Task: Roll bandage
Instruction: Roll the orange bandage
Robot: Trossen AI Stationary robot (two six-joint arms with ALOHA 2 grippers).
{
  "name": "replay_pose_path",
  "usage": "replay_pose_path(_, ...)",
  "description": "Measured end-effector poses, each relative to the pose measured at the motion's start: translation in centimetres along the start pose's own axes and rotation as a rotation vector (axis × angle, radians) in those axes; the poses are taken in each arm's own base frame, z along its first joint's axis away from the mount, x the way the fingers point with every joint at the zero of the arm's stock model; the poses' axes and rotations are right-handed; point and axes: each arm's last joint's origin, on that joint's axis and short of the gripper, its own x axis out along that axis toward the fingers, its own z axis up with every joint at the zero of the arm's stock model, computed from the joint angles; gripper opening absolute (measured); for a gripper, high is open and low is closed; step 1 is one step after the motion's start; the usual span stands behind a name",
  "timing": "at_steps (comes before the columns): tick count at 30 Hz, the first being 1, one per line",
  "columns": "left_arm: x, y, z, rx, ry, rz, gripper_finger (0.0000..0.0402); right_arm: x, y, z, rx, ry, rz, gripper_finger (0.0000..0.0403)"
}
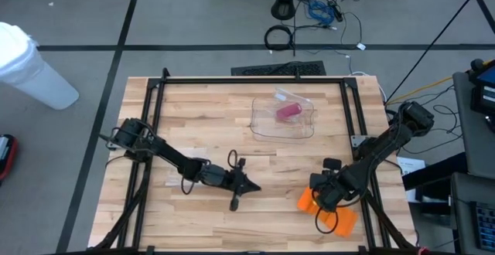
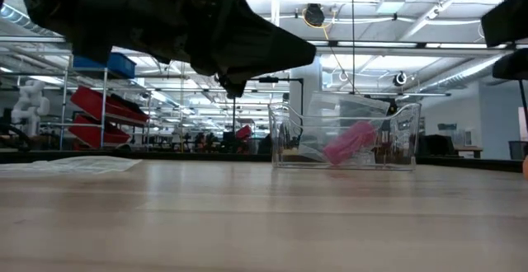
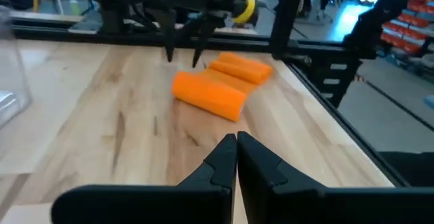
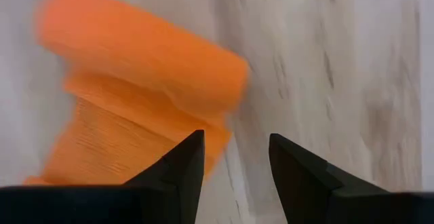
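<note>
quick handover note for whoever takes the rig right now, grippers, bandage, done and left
Left gripper: shut, empty, above the table's middle front, pointing toward the bandage.
Right gripper: open, empty, hovering just above the orange bandage at the front right of the table.
Bandage: partly rolled, with a loose tail lying flat toward the front edge.
Clear box with a pink item sits farther back, untouched.
Left: roll up the remaining tail.

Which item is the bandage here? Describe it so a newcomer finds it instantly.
Start at the wooden table and go to the corner under the right arm. The orange bandage lies there, partly rolled, beneath the open right claw. It is the only orange item; the clear box holds something pink.
</note>
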Motion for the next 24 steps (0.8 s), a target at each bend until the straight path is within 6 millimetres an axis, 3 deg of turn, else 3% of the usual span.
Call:
replay_pose_path(5, 0.9, -0.3, 0.0, 0.009, 0.054, 0.001, 0.0018, 0.0, 0.7, 0.8, -0.106, -0.069, 0.076, 0.0150)
replay_pose_path(15, 0.9, -0.5, -0.5, 0.047, 0.118, 0.013, 0.0018, 0.2, -0.7, 0.6, -0.037, 0.009, -0.010, 0.0150)
replay_pose_path(24, 0.8, -0.5, -0.8, 0.055, 0.143, 0.038, 0.0018, 2.7, -0.6, 0.0, -0.019, -0.017, 0.129, 0.0150)
